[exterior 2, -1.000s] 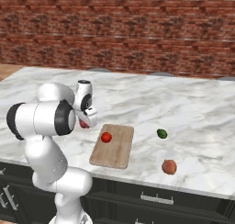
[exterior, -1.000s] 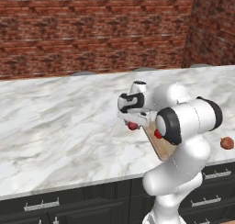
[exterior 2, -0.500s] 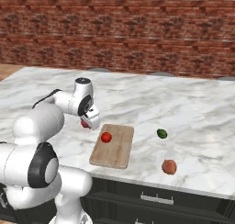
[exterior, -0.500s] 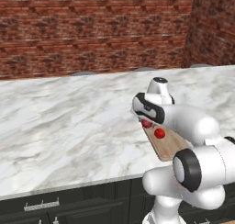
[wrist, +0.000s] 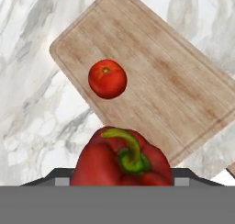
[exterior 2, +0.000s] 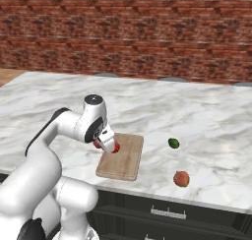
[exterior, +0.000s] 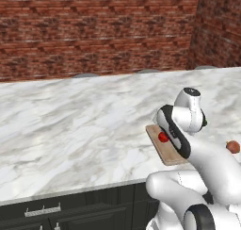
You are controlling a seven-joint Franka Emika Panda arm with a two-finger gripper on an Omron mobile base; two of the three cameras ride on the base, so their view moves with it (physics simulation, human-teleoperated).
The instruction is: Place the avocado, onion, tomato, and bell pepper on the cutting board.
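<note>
A red bell pepper (wrist: 123, 161) with a curved green stem sits clamped in the gripper (wrist: 120, 181). Beyond it, a tomato (wrist: 107, 78) rests on the cutting board (wrist: 179, 90), which lies skewed on the marble counter (wrist: 32, 113).

Marble counter (exterior 2: 59, 94) — carries cutting board (exterior 2: 125, 160), avocado (exterior 2: 173, 143), onion (exterior 2: 181, 179) — well apart.

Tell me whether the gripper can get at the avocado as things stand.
Probably not yet: the gripper is shut on the bell pepper above the cutting board. The avocado lies unobstructed on the counter.
</note>
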